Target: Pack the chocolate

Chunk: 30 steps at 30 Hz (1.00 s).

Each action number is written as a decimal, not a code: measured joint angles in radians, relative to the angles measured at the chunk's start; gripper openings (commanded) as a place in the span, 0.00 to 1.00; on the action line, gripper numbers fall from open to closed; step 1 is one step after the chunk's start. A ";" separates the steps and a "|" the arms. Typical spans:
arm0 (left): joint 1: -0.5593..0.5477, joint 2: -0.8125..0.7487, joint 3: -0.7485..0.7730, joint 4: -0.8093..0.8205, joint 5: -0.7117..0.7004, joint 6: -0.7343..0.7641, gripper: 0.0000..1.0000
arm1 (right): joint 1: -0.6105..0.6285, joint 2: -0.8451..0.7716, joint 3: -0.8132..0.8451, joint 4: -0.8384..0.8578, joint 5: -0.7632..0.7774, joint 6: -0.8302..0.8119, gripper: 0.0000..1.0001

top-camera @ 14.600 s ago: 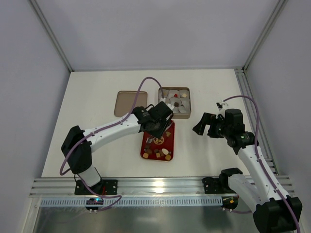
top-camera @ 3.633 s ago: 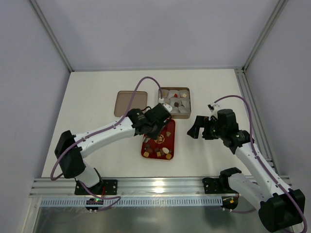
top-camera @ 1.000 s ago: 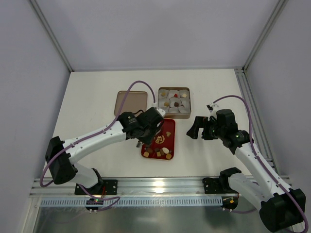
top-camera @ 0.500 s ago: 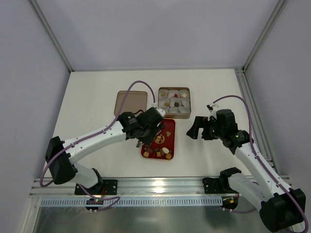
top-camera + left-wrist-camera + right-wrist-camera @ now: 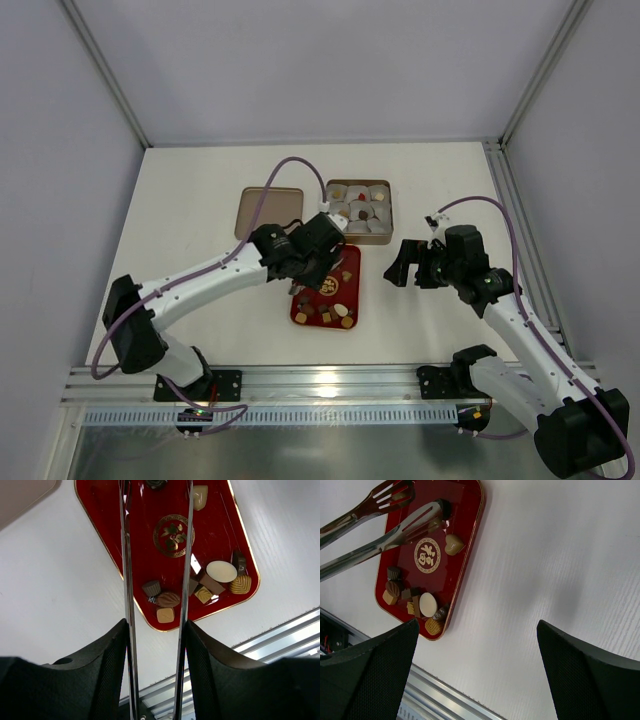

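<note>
Chocolate pieces (image 5: 168,599) clustered on red tray (image 5: 140,525) just ahead of left gripper (image 5: 156,630), clenched on metal tongs (image 5: 380,541); dark piece (image 5: 445,507) at tong tips; right gripper (image 5: 477,630) released, spread wide.

red tray (image 5: 150,545) flat on white table (image 5: 190,200), gold emblem (image 5: 173,528) at centre. steel tongs (image 5: 415,522) above tray, arms apart, slotted heads over far end. square tin (image 5: 370,238) just beyond tray, filled with white paper cups (image 5: 378,225). tan lid (image 5: 280,210) left of tin, close, not touching. aluminium rail (image 5: 330,385) runs along near table edge.
</note>
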 measured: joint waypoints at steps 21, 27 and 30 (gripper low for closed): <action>0.000 0.116 0.014 0.027 -0.015 0.021 0.33 | 0.003 0.000 0.000 0.000 0.000 0.000 1.00; 0.000 0.116 0.013 0.027 -0.015 0.022 0.30 | 0.003 0.000 0.000 0.000 0.000 0.000 1.00; 0.000 0.115 0.014 0.027 -0.016 0.022 0.29 | 0.003 0.000 0.000 0.000 0.000 0.000 1.00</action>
